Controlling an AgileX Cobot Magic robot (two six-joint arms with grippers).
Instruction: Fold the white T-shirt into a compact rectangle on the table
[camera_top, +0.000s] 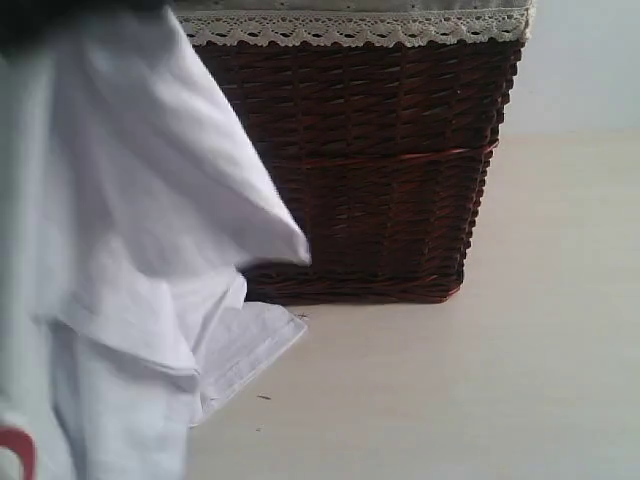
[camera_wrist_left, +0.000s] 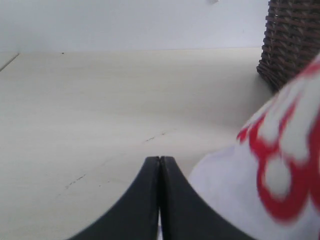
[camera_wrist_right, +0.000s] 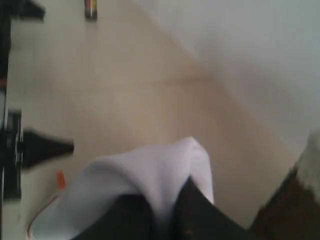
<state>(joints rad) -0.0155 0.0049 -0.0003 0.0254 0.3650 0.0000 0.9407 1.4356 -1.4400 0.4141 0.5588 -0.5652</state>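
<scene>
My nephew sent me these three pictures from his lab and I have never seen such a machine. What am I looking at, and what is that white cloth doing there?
This is a robot with two arms, each ending in a two-fingered gripper. One picture comes from a camera off the arms; the other two come from cameras on each wrist.

The cloth is the white T-shirt with red lettering, which the robot is meant to fold. It hangs lifted, with its lower part touching the table. Behind it stands a dark wicker basket with a lace-trimmed liner.

In the right wrist picture, the right gripper is shut on a bunch of the shirt's fabric. In the left wrist picture, the left gripper is shut with nothing visible between its tips, the shirt beside it.
</scene>
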